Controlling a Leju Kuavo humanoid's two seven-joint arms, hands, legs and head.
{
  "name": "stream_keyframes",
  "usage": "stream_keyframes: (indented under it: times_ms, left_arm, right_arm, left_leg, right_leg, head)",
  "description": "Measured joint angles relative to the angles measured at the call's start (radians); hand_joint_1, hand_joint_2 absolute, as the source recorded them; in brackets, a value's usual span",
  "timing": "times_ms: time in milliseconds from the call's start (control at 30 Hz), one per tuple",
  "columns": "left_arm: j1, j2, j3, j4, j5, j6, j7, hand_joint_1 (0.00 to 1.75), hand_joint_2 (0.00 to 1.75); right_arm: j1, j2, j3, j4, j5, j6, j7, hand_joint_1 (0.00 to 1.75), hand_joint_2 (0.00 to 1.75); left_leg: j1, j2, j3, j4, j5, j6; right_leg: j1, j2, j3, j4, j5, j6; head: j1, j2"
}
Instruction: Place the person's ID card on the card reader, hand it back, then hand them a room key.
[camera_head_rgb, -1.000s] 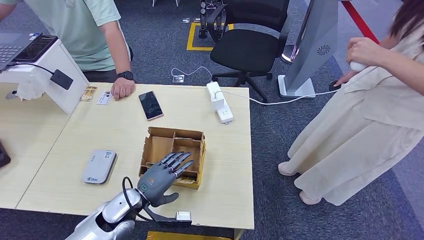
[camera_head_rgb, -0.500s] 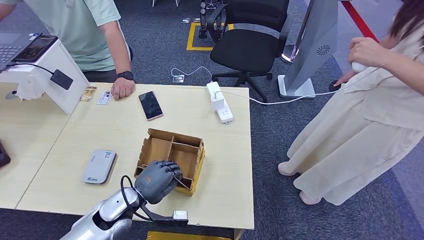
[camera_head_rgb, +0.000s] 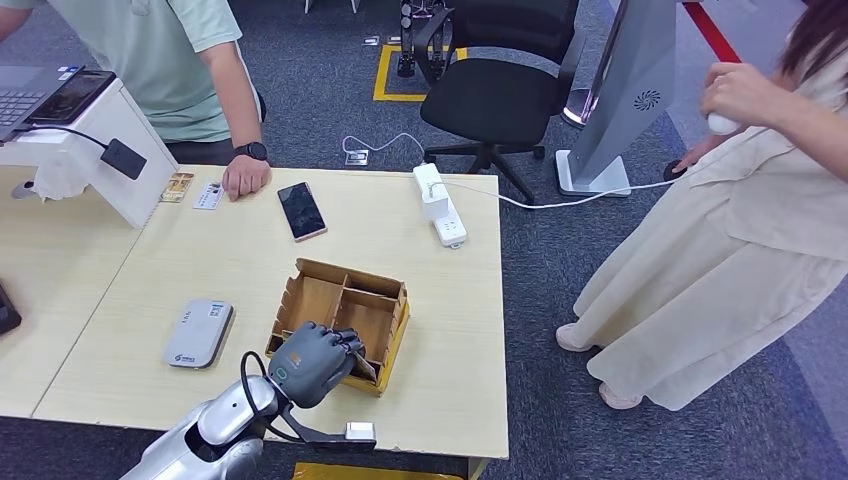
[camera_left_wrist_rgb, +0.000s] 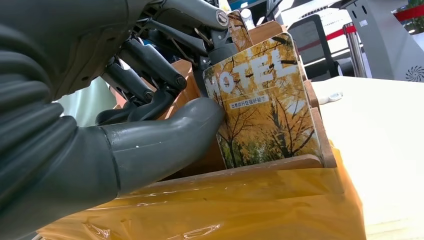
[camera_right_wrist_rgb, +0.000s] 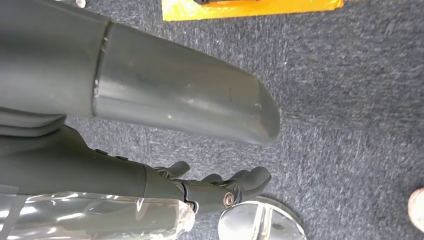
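Because the left robot hand (camera_head_rgb: 312, 362) had closed at the near corner of the brown, partitioned cardboard box (camera_head_rgb: 342, 321), the room key, a glossy card printed with yellow autumn trees (camera_left_wrist_rgb: 265, 102), sat directly against it rather than at any reach. In the left wrist view the thick grey thumb (camera_left_wrist_rgb: 165, 142) pressed the card's printed face while the dark fingers (camera_left_wrist_rgb: 150, 67) curled in behind it, so I judged the card pinched between them. The card stood roughly upright on its lower edge inside the box, its long axis running up out of the compartment, its lower part behind the wooden rim. A clean lift would therefore seem to go straight up along that axis before any swing outward. The person in the pale green shirt (camera_head_rgb: 160, 60) stood well beyond the robot hand, across the pale wooden desk (camera_head_rgb: 240, 260), their hand (camera_head_rgb: 244, 178) resting just beside the small white ID card (camera_head_rgb: 208, 195). The grey rounded card reader (camera_head_rgb: 198, 332) lay near the robot hand's left side. The right robot hand (camera_right_wrist_rgb: 220, 187) hung over grey carpet, fingers spread open and holding nothing, so the left was far nearer.
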Motion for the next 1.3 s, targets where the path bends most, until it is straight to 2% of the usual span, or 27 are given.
stream_keyframes:
  times_ms: [567, 967, 1300]
  left_arm:
    - [0.002, 0.027, 0.004, -0.054, 0.005, 0.016, 0.005, 1.75, 1.75]
    - [0.014, 0.077, 0.079, -0.182, 0.014, 0.03, 0.021, 1.75, 1.75]
    - [0.003, 0.081, 0.107, -0.198, 0.023, 0.024, 0.021, 1.75, 1.75]
  right_arm:
    - [0.011, -0.007, 0.003, 0.0, -0.006, -0.004, 0.006, 0.0, 0.0]
    - [0.022, -0.007, 0.002, 0.001, -0.015, -0.01, 0.0, 0.0, 0.0]
    - [0.021, -0.007, 0.002, 0.002, -0.01, -0.008, 0.0, 0.0, 0.0]
  left_leg:
    - [0.0, 0.0, 0.0, 0.0, 0.0, 0.0]
    - [0.0, 0.0, 0.0, 0.0, 0.0, 0.0]
    - [0.0, 0.0, 0.0, 0.0, 0.0, 0.0]
  right_leg:
    - [0.0, 0.0, 0.0, 0.0, 0.0, 0.0]
    - [0.0, 0.0, 0.0, 0.0, 0.0, 0.0]
    - [0.0, 0.0, 0.0, 0.0, 0.0, 0.0]
  head:
    - [0.0, 0.0]
    - [0.0, 0.0]
    - [0.0, 0.0]
